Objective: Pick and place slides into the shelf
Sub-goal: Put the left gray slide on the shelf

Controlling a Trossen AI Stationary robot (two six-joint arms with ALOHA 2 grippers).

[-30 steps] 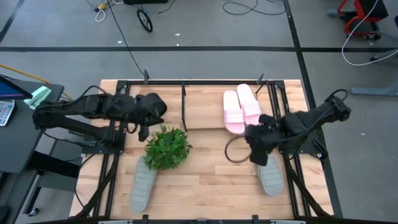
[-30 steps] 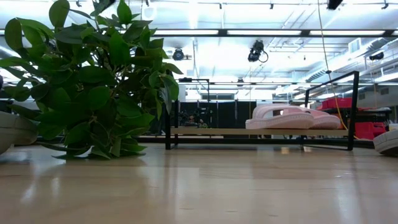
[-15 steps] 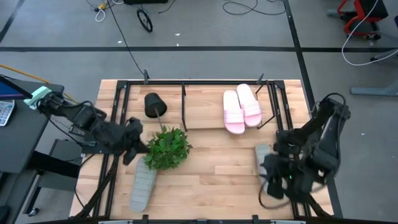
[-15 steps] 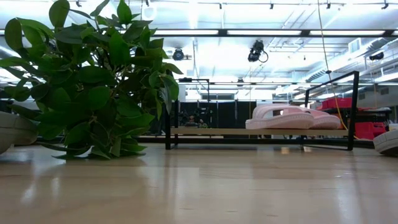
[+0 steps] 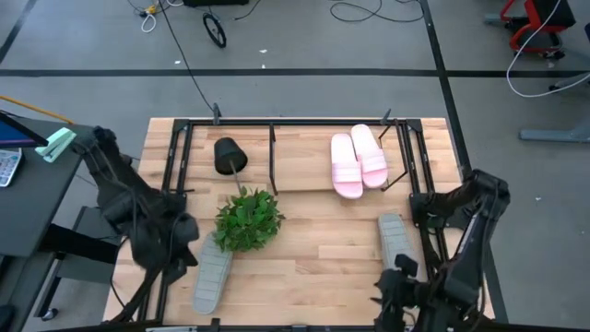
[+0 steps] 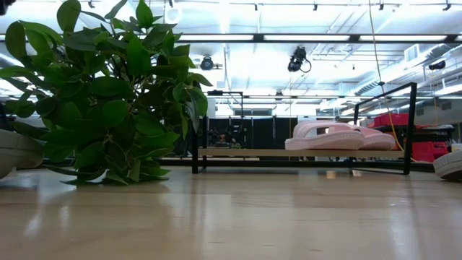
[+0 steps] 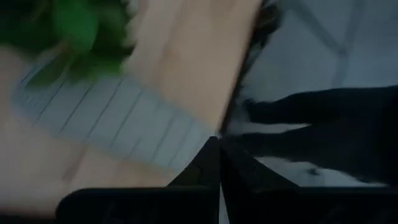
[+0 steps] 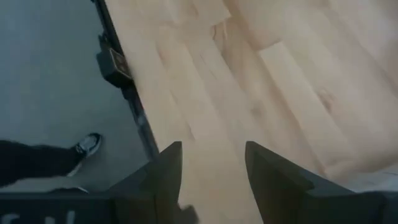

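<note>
With its fingers closed on nothing, the left gripper (image 5: 171,251) hovers just beside the nearer grey slide (image 5: 211,274), the open right gripper (image 5: 398,297) a little past the other (image 5: 396,242); both look light and foam-soft, best pinched across the narrow sole.

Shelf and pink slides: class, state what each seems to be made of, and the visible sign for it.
The shelf: thin black rods, probably painted metal, framing a pale board with wood grain. The pink slides: likely moulded foam or rubber, since they look matte, thick and seamless.
</note>
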